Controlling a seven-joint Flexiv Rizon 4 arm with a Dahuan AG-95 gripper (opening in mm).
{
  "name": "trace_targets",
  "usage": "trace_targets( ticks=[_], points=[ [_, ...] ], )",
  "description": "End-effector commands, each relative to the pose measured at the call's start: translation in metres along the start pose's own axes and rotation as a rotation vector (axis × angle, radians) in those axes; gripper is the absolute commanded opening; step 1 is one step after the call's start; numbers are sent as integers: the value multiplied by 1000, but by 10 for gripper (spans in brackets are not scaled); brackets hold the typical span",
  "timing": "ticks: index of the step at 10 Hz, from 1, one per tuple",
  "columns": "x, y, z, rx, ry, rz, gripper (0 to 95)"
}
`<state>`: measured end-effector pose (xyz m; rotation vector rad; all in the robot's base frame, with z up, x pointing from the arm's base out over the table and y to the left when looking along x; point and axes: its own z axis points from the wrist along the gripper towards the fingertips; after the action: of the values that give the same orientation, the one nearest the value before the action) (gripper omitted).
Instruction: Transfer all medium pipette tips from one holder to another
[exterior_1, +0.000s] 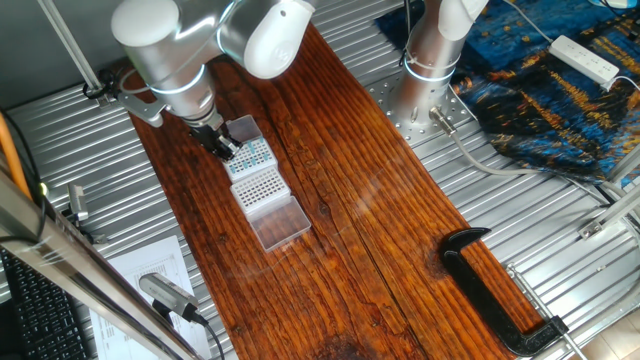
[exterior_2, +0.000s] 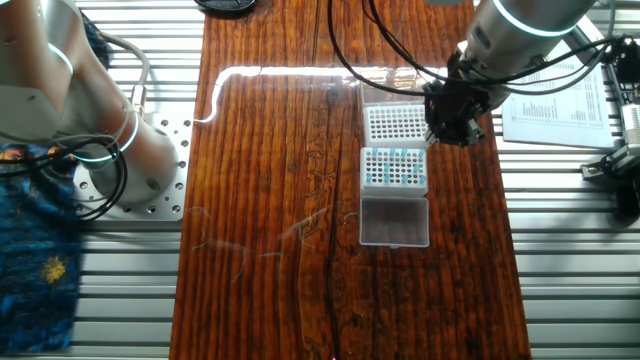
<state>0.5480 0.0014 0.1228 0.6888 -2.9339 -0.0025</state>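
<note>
The medium pipette tips (exterior_2: 393, 166) show as a grid of small teal-blue dots in a white rack (exterior_2: 372, 182); the same tips show in one fixed view (exterior_1: 252, 153). A second white rack (exterior_2: 395, 123) beside it shows only dark holes, also in one fixed view (exterior_1: 262, 186). My gripper (exterior_2: 437, 132) hangs low at the racks' right edge, near where the two racks meet. In one fixed view the gripper (exterior_1: 224, 146) is at the tip rack's left edge. Its dark fingers look close together. Whether they hold a tip is too small to tell.
A clear lid (exterior_2: 394, 220) lies against the tip rack, and another clear lid (exterior_1: 280, 222) lies against the rack of holes. A black clamp (exterior_1: 490, 290) sits at the wooden board's edge. A second arm's base (exterior_1: 430, 60), cables and papers (exterior_2: 560, 100) lie around the board.
</note>
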Motion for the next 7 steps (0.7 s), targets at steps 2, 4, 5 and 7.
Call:
trace_targets(
  ticks=[2,4,5,7],
  points=[
    [-1,0,0,9,20,13,0],
    [-1,0,0,2,30,2,0],
    [-1,0,0,3,32,-10,0],
    [-1,0,0,2,30,16,0]
  ],
)
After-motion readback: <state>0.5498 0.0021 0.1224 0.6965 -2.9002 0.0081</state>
